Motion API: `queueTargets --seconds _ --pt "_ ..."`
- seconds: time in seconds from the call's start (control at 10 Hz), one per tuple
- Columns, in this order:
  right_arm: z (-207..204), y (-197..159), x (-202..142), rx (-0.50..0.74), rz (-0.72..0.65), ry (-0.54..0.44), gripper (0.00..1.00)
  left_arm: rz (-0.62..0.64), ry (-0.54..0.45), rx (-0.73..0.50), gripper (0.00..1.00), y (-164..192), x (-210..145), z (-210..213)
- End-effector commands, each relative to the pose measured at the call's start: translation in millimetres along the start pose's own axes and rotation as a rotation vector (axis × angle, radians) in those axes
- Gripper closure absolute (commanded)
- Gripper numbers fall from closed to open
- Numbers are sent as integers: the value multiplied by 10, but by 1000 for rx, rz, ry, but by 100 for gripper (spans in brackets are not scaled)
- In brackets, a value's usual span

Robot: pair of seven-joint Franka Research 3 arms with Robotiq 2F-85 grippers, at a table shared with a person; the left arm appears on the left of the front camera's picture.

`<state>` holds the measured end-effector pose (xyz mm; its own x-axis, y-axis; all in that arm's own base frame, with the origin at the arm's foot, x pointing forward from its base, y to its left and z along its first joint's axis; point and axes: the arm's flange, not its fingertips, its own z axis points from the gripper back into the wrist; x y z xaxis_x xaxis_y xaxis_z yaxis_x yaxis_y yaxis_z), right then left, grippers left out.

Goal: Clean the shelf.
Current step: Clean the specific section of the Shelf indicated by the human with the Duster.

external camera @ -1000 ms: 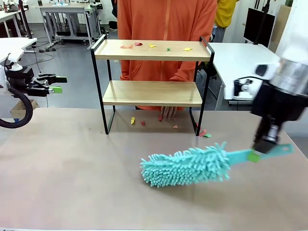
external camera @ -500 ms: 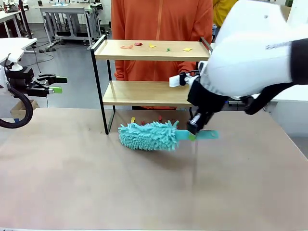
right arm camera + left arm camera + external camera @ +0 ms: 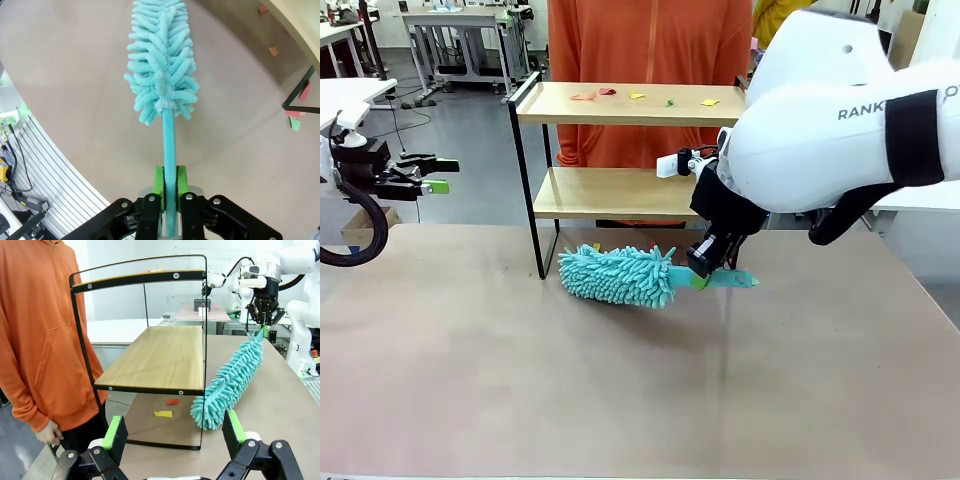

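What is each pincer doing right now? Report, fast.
Left pincer: open, empty.
Right pincer: shut on the handle of the teal duster.

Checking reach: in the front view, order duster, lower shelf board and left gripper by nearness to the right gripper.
1. duster, held in the right gripper.
2. lower shelf board, just behind.
3. left gripper, far left.

The right arm (image 3: 820,130) is showing a bulky white shell with a black band and grey lettering above the black, green-padded right gripper (image 3: 702,278).
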<state>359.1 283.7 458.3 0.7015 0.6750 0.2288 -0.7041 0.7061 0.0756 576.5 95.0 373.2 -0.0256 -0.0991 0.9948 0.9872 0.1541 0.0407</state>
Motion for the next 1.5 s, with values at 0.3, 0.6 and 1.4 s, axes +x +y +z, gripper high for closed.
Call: queueTargets --seconds 0.3,0.6,1.4 --pt "-33 400 353 -99 -20 -64 87 -7 4 -1 0 -10 32 7" --pt "-165 543 672 -203 -132 -137 87 -7 4 -1 0 -10 32 7" --pt "-521 422 1020 -283 -254 -175 87 -7 4 -1 0 -10 32 7"
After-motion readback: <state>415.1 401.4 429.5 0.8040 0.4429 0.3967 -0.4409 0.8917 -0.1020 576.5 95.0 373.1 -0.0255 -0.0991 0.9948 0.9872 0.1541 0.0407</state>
